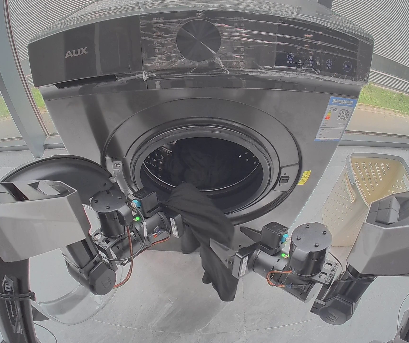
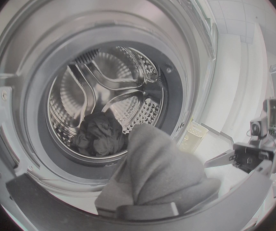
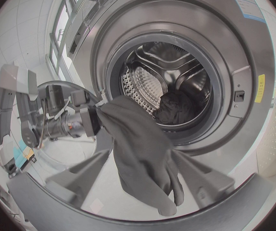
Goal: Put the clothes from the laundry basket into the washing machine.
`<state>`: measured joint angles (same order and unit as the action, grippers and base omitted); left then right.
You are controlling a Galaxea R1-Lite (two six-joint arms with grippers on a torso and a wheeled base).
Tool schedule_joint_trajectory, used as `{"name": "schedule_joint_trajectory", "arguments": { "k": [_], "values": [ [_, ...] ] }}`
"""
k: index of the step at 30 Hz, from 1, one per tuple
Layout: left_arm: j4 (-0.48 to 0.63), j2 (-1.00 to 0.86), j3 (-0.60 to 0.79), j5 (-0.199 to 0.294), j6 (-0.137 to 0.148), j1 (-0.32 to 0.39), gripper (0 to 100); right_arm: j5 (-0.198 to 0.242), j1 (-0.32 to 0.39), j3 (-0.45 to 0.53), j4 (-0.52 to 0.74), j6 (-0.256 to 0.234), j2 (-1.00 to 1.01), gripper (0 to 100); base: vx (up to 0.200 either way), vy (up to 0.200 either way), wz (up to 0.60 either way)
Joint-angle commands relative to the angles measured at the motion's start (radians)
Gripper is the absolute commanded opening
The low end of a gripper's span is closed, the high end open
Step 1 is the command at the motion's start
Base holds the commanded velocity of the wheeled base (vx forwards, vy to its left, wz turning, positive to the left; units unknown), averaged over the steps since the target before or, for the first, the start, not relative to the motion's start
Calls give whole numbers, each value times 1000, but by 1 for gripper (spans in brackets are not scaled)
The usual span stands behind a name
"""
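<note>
Left gripper (image 1: 178,226) jaws clamp a dark garment (image 1: 205,222) at the washing machine (image 1: 280,134) opening; right gripper (image 1: 230,245) jaws stand wide open around its hanging end.

Bright daylight from the windows (image 1: 394,110) — fisheye-bent edges, dark corners.

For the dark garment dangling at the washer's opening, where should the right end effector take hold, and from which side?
Grip the hanging middle fold of the dark garment, coming from the robot's right. The left end effector pinches its top, so the cloth drapes straight down between the open fingers of the right end effector; closing there would likely catch a thick bunch.
</note>
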<state>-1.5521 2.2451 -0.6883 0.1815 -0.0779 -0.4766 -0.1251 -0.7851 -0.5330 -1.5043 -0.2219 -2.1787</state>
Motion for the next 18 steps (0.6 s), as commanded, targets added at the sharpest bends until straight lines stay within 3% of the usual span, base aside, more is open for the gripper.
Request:
{"name": "schedule_joint_trajectory", "arguments": {
  "k": [1, 3, 6, 10, 12, 18],
  "values": [
    [-6, -121, 75, 3, -25, 7, 0, 62, -14, 134, 1, 39, 51, 100, 0, 0, 0],
    [-5, -147, 90, 7, -54, 6, 0, 105, -8, 203, -2, 69, 65, 100, 0, 0, 0],
    [-5, -156, 98, 1, -59, 4, 0, 111, 17, 248, -13, 75, 66, 100, 0, 0, 0],
    [-5, -179, 119, -5, -59, 6, 0, 90, 121, 245, -34, 73, 73, 100, 0, 0, 0],
    [-5, -200, 133, -16, -60, 1, 0, 42, 202, 248, -36, 73, 97, 100, 0, 0, 0],
    [-3, -265, 174, -19, -56, -13, 0, 33, 310, 265, -42, 69, 119, 100, 0, 0, 0]
  ]
}}
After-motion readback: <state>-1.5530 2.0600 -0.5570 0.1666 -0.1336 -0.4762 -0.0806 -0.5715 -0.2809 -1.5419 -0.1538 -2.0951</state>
